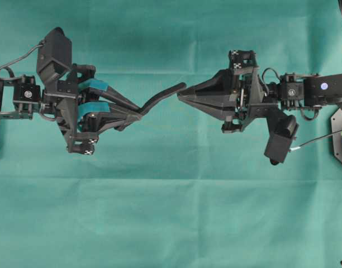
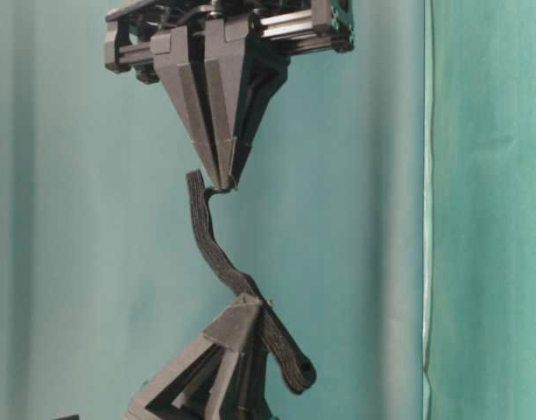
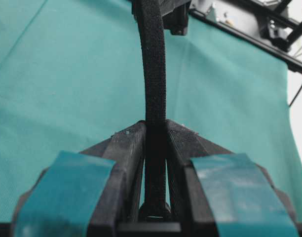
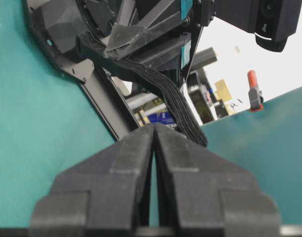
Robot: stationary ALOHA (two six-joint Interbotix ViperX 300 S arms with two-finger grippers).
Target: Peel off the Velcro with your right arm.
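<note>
Green table (image 1: 171,223) below; both arms reach inward, left tool (image 1: 138,109) and right tool (image 1: 180,95) each pinching the Velcro (image 1: 162,95).

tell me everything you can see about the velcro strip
The Velcro is a thin black strip with a fuzzy, woven-looking surface, bending in a loose S between the two arms above the green cloth. The left pincer, with teal-taped fingers, is shut on it near one end, a short rounded tail poking out past the grip. Its other end sits at the shut tips of the right pincer, where a thin layer seems pinched and starting to split off. It touches nothing else.
</note>
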